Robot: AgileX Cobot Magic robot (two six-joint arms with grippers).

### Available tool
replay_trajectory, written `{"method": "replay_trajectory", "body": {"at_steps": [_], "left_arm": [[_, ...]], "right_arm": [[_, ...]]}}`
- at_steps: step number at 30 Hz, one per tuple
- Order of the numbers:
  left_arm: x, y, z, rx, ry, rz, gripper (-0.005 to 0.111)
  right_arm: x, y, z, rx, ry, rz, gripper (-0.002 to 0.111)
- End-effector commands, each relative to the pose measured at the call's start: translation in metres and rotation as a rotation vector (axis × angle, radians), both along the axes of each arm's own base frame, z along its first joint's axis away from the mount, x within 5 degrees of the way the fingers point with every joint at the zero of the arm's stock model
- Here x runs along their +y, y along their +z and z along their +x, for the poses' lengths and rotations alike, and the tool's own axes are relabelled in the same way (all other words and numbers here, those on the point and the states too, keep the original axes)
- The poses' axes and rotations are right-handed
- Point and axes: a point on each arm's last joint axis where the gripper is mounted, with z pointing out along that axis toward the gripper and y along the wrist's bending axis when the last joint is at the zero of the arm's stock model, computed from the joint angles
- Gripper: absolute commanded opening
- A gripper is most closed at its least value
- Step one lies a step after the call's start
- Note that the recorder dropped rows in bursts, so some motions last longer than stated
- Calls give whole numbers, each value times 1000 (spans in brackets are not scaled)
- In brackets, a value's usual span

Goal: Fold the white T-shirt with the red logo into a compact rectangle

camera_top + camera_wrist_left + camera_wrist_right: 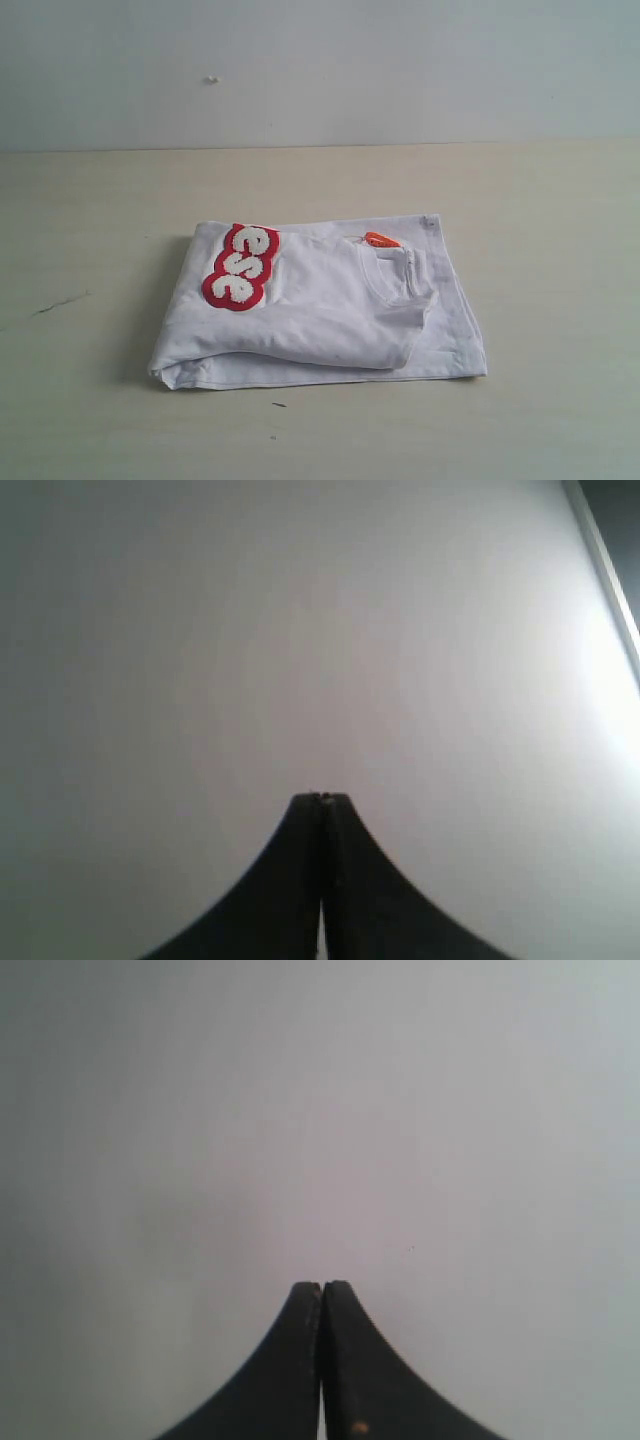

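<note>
We see the table (545,420) with the white T-shirt (320,315) in its middle, folded small and flat, so the job looks done. Our left gripper (321,798) and right gripper (322,1285) are pinched closed on nothing and kept away from it. The red patch (240,268) and the orange tag (379,240) face up.

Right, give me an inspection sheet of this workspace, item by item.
Surface: pale table, with a dark scratch at its left.
Job's things: white T-shirt folded into a rough rectangle mid-table; red logo patch, collar and orange neck tag on top.
Clutter: only a dark speck in front of the shirt.
Grippers: left gripper shut, empty; right gripper shut, empty; neither shows in the exterior view.
Cables: nothing seen.
Surroundings: plain pale wall behind the table, with a small mark.
</note>
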Motion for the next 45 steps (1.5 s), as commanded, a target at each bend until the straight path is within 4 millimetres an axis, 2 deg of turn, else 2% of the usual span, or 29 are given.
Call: {"method": "replay_trajectory", "body": {"at_steps": [1,16,24,45], "left_arm": [[-1,-1,0,2,3,9,0],[-2,-1,0,1,20,7,0],[-20,-1,2,2,242,7,0],[-21,-1,2,2,252,7,0]], "right_arm": [[0,0,0,1,-10,0,0],[0,0,0,1,-10,0,0],[0,0,0,1,-7,1,0],[0,0,0,1,-7,1,0]]}}
